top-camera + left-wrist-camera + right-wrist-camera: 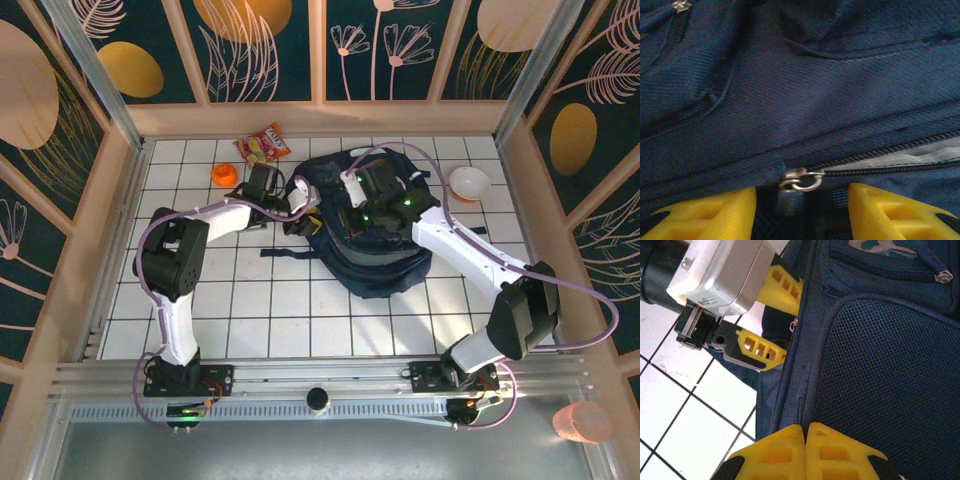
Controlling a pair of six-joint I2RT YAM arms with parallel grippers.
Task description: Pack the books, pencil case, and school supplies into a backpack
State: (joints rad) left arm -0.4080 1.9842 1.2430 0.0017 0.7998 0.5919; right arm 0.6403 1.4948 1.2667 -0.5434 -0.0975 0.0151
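Note:
The navy backpack [375, 245] lies flat in the middle of the tiled table. My left gripper [292, 200] is at its left edge. In the left wrist view its yellow fingers [705, 215] stand open on either side of a silver zipper slider [800, 180], not touching it. To the slider's right the zipper gapes over pale lining [920, 157]. My right gripper [335, 200] rests on the backpack's upper left. Its fingertips [805, 429] are shut together on a fabric seam beside the mesh panel [890, 375]. The left gripper [792, 327] shows just ahead. The books, pencil case and school supplies are hidden.
A red-orange snack packet [263, 145] and a small round orange object [223, 173] lie at the back left. A white bowl [469, 182] sits at the back right. Wooden walls fence the table [270, 310], whose front tiles are bare white. A dark strap [285, 252] trails left of the backpack.

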